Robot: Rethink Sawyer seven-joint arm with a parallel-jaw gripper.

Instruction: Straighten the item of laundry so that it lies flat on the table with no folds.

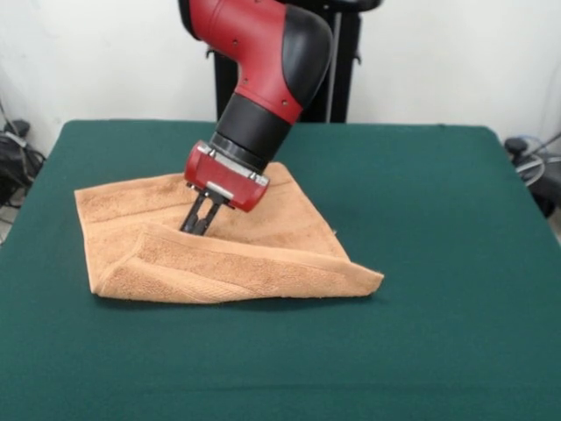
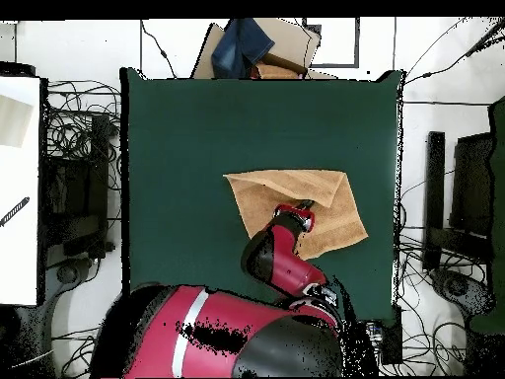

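The peach-orange towel (image 1: 228, 254) lies left of the middle of the green table (image 1: 438, 219). Its near part is folded over on itself into a thick raised band that runs to a point at the right. My gripper (image 1: 198, 224) comes down at a slant from the red and black arm, and its fingers meet at the tips on the cloth at the back edge of that fold. In the overhead view the towel (image 2: 330, 192) lies right of the table's (image 2: 197, 148) middle, with the gripper (image 2: 305, 206) over its centre and the arm hiding its lower part.
The black pedestal (image 1: 342, 70) stands behind the table's far edge. In the overhead view, a cardboard box with a blue cloth (image 2: 258, 47) sits beyond the table's top edge. Cables and equipment (image 2: 74, 168) lie along both sides.
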